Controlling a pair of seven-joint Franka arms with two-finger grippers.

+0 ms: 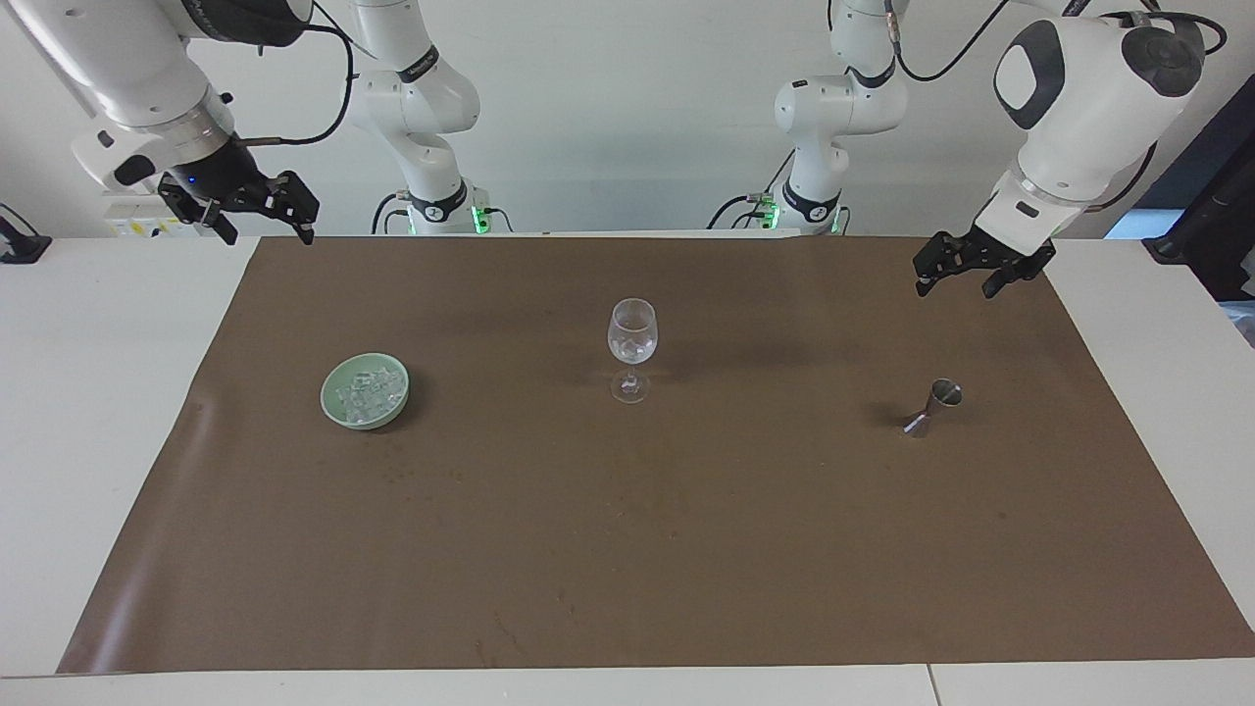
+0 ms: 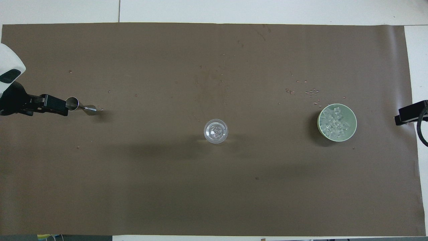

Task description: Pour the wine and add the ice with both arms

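A clear wine glass (image 1: 632, 338) (image 2: 216, 131) stands upright mid-mat, with a few glassy ice cubes in its bowl. More ice (image 1: 368, 392) (image 2: 336, 124) is heaped in a pale green bowl (image 1: 328, 397) (image 2: 320, 129) toward the right arm's end. A small metal jigger (image 1: 936, 404) (image 2: 78, 105) stands toward the left arm's end. My left gripper (image 1: 954, 286) (image 2: 53, 105) hangs open over the mat, apart from the jigger. My right gripper (image 1: 270, 230) (image 2: 409, 113) hangs open over the mat's corner by the robots, holding nothing. The wine is out of view.
A brown mat (image 1: 627, 549) covers most of the white table (image 1: 98, 392). Small specks lie on the mat just farther from the robots than the green bowl. The two arm bases stand at the table's edge.
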